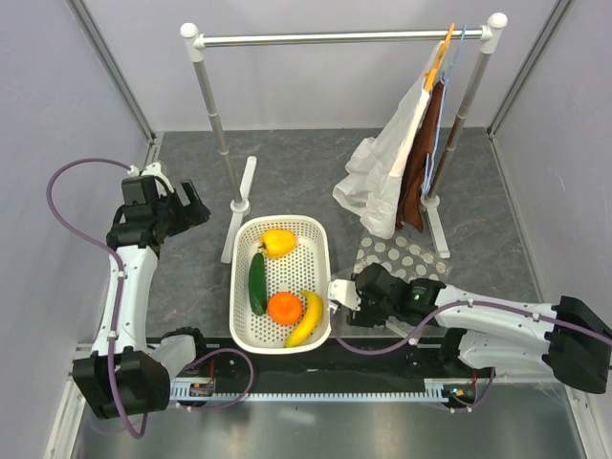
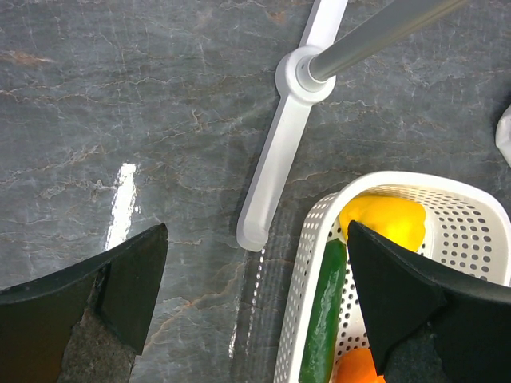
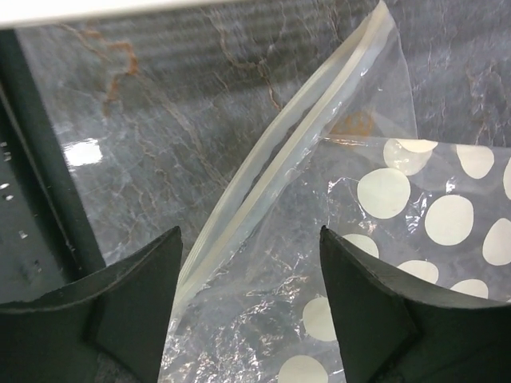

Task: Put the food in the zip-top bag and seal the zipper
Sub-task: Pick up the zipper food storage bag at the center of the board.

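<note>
Veined grey tabletop [image 1: 191, 277] bears crinkly dotted zip-top bag [image 1: 402, 256], perforated basket [image 1: 239, 287].

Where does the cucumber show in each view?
Top external: the cucumber lies in the left half of the white basket, below the pepper.
Left wrist: the cucumber is at the bottom, right of centre.
Right wrist: not in it.
Shared landmark: the basket, in the top and left wrist views.

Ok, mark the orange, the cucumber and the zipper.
orange [image 1: 284, 307], top view, middle of its peel.
cucumber [image 1: 257, 283], top view, mid-length of its body.
zipper [image 3: 275, 159], right wrist view, middle of the clear strip.
</note>
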### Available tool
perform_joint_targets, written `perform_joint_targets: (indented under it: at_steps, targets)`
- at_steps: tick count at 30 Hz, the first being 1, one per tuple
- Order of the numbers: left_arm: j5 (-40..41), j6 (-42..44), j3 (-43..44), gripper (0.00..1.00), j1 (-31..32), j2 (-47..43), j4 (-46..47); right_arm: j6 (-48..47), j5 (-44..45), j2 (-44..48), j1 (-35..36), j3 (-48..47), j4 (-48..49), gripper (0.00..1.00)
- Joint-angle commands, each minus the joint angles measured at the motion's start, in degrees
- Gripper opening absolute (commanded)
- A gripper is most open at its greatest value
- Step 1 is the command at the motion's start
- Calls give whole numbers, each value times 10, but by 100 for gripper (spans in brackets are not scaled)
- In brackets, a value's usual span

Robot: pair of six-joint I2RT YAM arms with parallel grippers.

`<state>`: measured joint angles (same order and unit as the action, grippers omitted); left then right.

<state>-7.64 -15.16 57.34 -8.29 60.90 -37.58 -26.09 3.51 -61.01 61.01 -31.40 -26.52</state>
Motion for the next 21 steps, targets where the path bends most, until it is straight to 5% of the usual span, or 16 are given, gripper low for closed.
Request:
perform_joint_targets:
  at_steps: [1,6,11,21]
  targets:
    - [-8,3,-7,100,-1,-5,37,23,43,-30,2,2,35,70]
    - [-7,6,-10,100,-1,-3,41,36,63,-61,2,-2,35,44]
    - [-27,19,-14,100,-1,-10,49,53,83,-44,1,-32,19,0]
    - [-165,61,-3,100,-1,-70,66,89,118,37,-69,-164,-55,0]
